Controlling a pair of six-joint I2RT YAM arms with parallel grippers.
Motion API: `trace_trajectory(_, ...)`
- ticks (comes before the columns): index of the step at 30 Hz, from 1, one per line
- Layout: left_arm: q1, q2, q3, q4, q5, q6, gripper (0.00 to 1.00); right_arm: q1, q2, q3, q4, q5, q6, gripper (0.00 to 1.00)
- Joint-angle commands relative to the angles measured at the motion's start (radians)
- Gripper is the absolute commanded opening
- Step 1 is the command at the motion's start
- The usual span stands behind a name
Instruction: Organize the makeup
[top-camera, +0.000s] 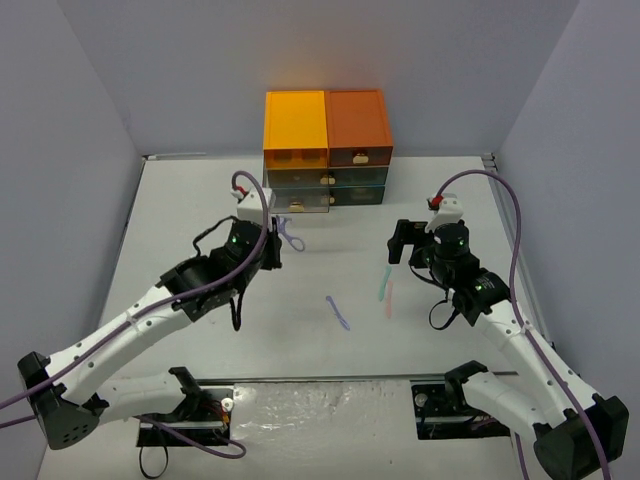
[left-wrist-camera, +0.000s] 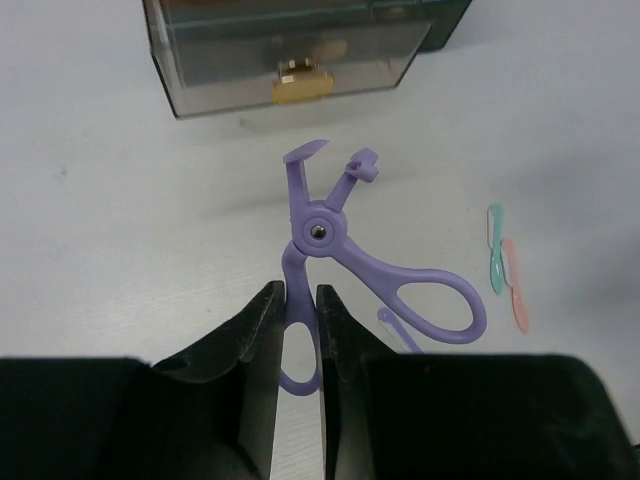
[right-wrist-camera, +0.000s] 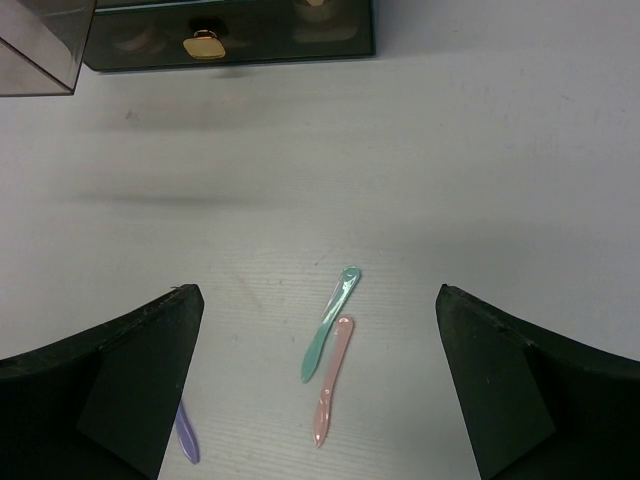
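Purple plastic, the eyelash curler (left-wrist-camera: 330, 240) looks light, stiff, a little slippery; the left claw (left-wrist-camera: 298, 300) pinches one finger loop, a sound hold, while the right claw (right-wrist-camera: 318, 295) hangs released.

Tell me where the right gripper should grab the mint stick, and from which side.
Grip the mint stick near its far end, toward the drawer box, coming straight down with the open right gripper closing across its narrow width. It lies flat, and its near half runs beside the pink stick, likely too close for a finger.
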Motion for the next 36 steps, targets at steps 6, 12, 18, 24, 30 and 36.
trace_trajectory(6,0.209,0.293,0.471,0.012,0.115,0.220,0.00,-0.005,-0.005,0.011,0.071,-0.003,0.001,1.00)
trace_trajectory(12,0.277,0.513,0.708,0.037,0.180,0.313,0.05,-0.004,-0.036,-0.001,0.064,-0.010,0.001,1.00)
trace_trajectory(18,0.322,0.622,0.822,0.039,0.211,0.335,0.17,-0.005,-0.042,-0.009,0.057,-0.042,-0.007,1.00)
trace_trajectory(24,0.333,0.638,0.872,0.029,0.223,0.333,0.47,-0.005,-0.033,-0.002,0.054,-0.052,-0.019,1.00)
trace_trajectory(30,0.315,0.550,0.836,0.010,0.222,0.295,0.72,-0.005,-0.010,-0.014,0.053,-0.052,-0.002,1.00)
trace_trajectory(36,0.205,0.407,0.649,-0.082,0.143,0.184,0.73,-0.005,0.004,-0.019,0.053,-0.033,0.021,1.00)
